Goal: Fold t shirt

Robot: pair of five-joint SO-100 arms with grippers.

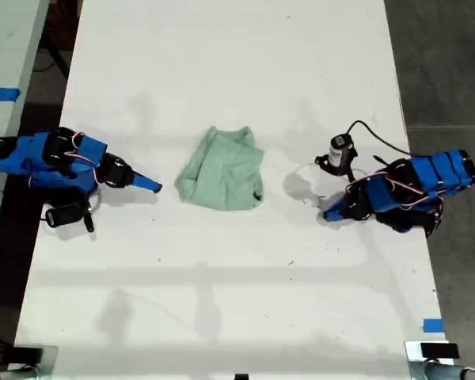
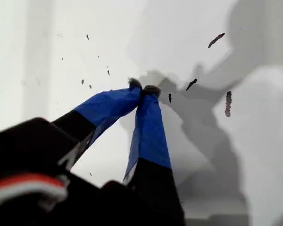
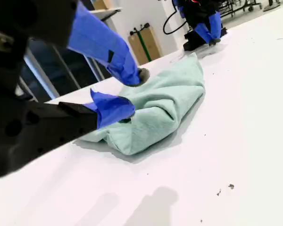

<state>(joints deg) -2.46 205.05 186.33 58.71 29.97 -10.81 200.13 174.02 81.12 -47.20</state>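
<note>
The shirt [image 1: 222,169] lies bunched just ahead of my second gripper [image 3: 127,92], jaws parted; my first gripper [image 2: 144,89], clenched empty, sits well apart

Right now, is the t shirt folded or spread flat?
Folded: the t shirt lies as a compact bundle with layered, rounded edges, no sleeves spread out.

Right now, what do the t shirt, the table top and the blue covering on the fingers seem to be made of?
The t shirt: soft mint-green cloth, matte, probably cotton knit; it wrinkles and slumps in folds. The table: a smooth white hard sheet, perhaps laminate; it carries soft shadows and small dark specks. The fingers of my first gripper: wrapped in blue tape by the look, with a creased matte surface and cut edges over black parts.
</note>
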